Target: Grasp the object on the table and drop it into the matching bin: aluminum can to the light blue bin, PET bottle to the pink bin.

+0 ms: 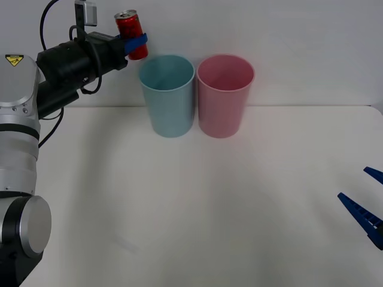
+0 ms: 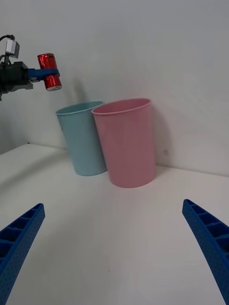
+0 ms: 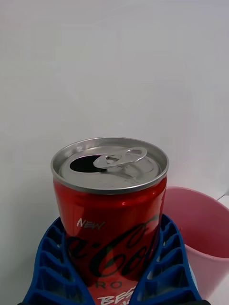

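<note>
A small red aluminum can point(image 1: 131, 34) with an opened silver top is held in the air, slightly tilted, by my left gripper point(image 1: 137, 43), which is shut on it. The can hangs above and just left of the light blue bin point(image 1: 168, 95). The pink bin point(image 1: 225, 95) stands right beside the blue one on the white table point(image 1: 191, 203). In the left wrist view the can point(image 3: 110, 214) sits between the blue fingers point(image 3: 52, 267), with the pink bin point(image 3: 202, 233) behind. My right gripper point(image 1: 368, 206) rests open low at the right edge. The right wrist view shows the can point(image 2: 49, 71), blue bin point(image 2: 83, 140) and pink bin point(image 2: 128, 143).
A plain white wall rises right behind the two bins. The table stretches wide and bare in front of them and toward the right gripper.
</note>
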Available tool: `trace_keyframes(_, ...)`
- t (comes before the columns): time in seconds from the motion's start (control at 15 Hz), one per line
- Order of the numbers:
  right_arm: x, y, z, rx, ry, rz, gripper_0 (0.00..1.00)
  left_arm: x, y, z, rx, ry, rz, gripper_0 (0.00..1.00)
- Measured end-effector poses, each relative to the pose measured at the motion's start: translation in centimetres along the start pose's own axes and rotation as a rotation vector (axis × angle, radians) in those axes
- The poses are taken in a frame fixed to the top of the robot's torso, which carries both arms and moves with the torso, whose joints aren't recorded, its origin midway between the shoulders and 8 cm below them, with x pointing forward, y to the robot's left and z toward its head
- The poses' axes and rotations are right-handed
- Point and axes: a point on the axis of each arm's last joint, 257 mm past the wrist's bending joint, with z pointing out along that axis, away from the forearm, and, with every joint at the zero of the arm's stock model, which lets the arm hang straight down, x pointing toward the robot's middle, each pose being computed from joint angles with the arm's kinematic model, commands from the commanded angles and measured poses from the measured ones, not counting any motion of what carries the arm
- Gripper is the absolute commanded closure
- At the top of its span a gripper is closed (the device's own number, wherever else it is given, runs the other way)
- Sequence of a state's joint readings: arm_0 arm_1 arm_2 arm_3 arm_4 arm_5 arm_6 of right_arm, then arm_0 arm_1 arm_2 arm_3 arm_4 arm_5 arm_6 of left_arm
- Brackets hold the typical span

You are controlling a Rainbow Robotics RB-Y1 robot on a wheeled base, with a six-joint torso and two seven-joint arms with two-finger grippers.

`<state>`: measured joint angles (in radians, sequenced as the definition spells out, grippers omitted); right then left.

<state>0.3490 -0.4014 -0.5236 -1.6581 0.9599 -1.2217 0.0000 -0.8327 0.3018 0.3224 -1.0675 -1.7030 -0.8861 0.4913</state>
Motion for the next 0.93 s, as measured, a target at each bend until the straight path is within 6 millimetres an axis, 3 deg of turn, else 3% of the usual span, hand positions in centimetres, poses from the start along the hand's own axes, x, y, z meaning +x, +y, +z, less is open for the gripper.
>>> trace_keyframes(0.47,0.0,0.0,0.0,0.0,0.0,0.0,0.0,0.1,-1.5,3.8,-0.04,0.004,0.052,0.99)
trace_keyframes(0.93,0.0,0.0,0.0,0.0,0.0,0.0,0.0,0.0,-1.8,5.4,-0.097,-0.014,0.088,0.97)
